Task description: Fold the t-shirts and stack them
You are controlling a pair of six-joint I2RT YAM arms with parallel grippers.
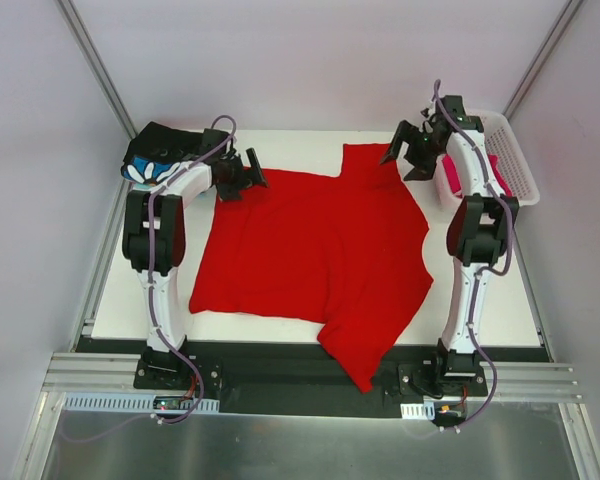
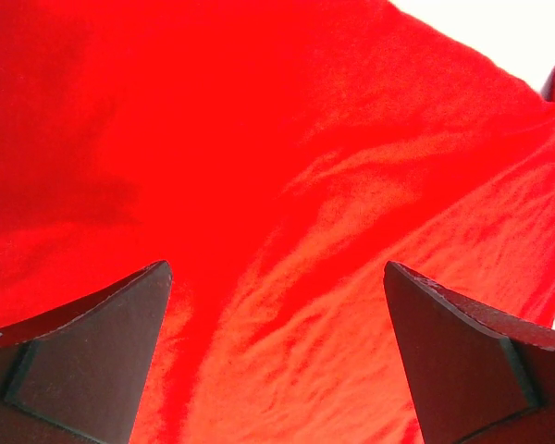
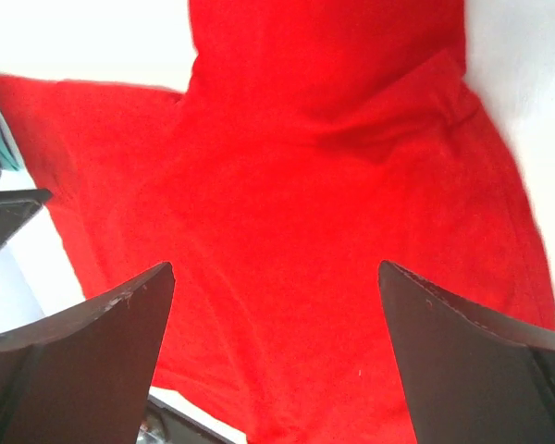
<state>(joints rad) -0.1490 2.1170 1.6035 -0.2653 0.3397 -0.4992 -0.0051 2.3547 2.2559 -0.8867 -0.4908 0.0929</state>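
Left gripper (image 2: 276,265) spread wide, empty; right gripper (image 3: 275,265) likewise; red t-shirt (image 1: 310,250) beneath both.

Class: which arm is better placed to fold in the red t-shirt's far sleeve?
The right arm: the right gripper, open, hovers beside the far sleeve; the left gripper, also open, sits over the red t-shirt's opposite far corner.

Two arms, each bent at the elbow and reaching away from its base: left gripper (image 1: 244,184), jaws spread wide; right gripper (image 1: 401,164), jaws spread wide.
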